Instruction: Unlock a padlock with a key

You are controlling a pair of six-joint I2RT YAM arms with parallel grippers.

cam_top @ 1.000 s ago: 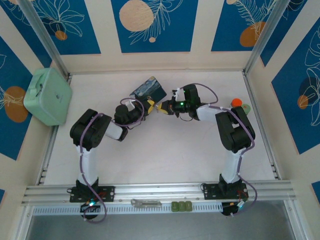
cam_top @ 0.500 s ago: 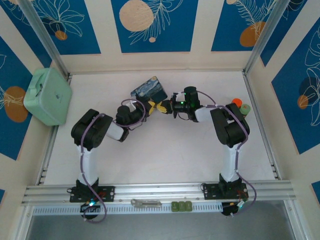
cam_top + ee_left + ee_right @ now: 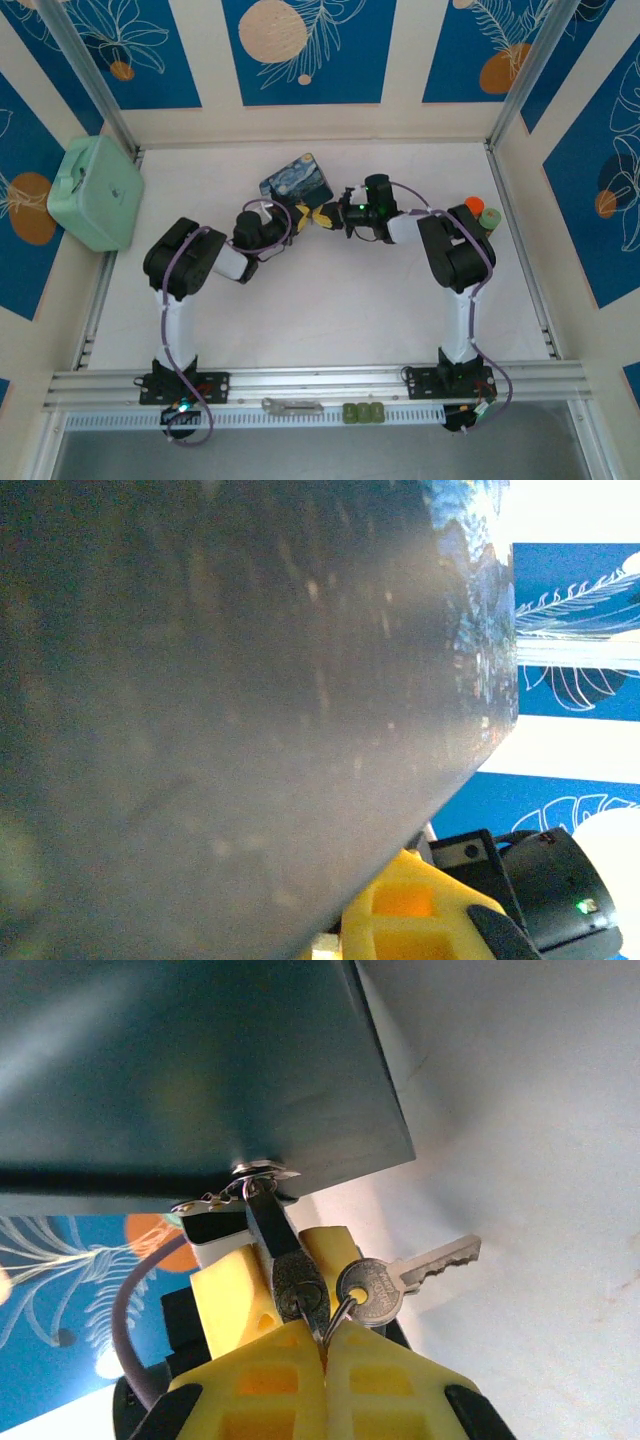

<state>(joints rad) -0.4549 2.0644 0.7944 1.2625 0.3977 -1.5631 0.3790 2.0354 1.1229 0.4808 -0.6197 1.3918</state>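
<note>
In the top view's middle, the left gripper pinches the blue tin with the padlock hanging from it. The right gripper, pressed together, pinches the ring of the key, which dangles to the right. It could swing and miss the keyhole.

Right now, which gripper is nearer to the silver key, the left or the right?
Right. The right gripper is shut at the ring of the key, which hangs just beside its fingertips. The left gripper sits beyond the padlock, farther away.

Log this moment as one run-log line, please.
left tool: shut, at tin edge | right tool: shut on key ring | padlock: attached to tin hasp
</note>
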